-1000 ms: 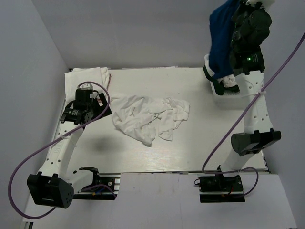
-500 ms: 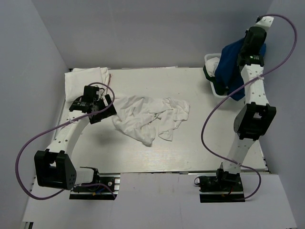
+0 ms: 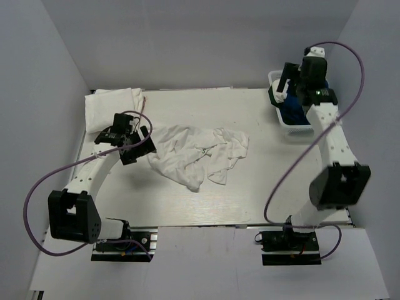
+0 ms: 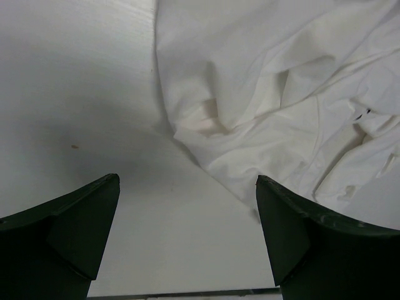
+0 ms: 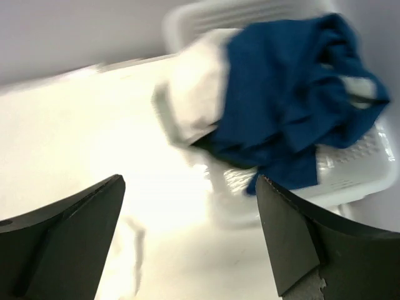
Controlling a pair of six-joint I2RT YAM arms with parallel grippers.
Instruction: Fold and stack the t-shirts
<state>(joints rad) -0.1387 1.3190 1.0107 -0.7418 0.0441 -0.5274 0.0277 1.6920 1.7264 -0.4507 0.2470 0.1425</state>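
crumpled t-shirt, just ahead of left jaws

- Top external: high behind the arm bases, looking steeply down; whole surface in frame.
- Left wrist: close, low, looking past left fingers onto crumpled white t-shirt, shared with top view.
- Right wrist: close, blurred, looking past right fingers toward basket, shared with top view's far right corner.
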